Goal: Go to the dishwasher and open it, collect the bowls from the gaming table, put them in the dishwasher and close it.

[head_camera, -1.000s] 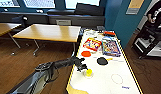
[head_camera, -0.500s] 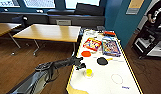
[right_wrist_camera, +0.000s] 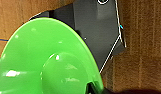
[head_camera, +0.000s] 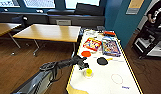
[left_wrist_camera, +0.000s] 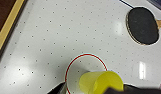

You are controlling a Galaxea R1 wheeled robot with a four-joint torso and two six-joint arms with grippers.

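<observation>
While your left hand (head_camera: 84, 66) hovers beside the yellow cup (head_camera: 88, 72), a bowl waits farther up the desk (head_camera: 103, 83).
Expect light, stiff, slick plastic: the orange-red bowl (head_camera: 86, 53) sits apart from the dark paddle on the white top near the game boxes (head_camera: 92, 44), so take the bowl by its rim, pinching wall and lip, not the smooth underside. Your left arm reaches out low across the desk's edge, wrist bent down over the red circle (left_wrist_camera: 85, 71); I cannot tell how wide that hand stands. A lime green bowl (right_wrist_camera: 46, 62) looms at your right wrist, grip unclear.
</observation>
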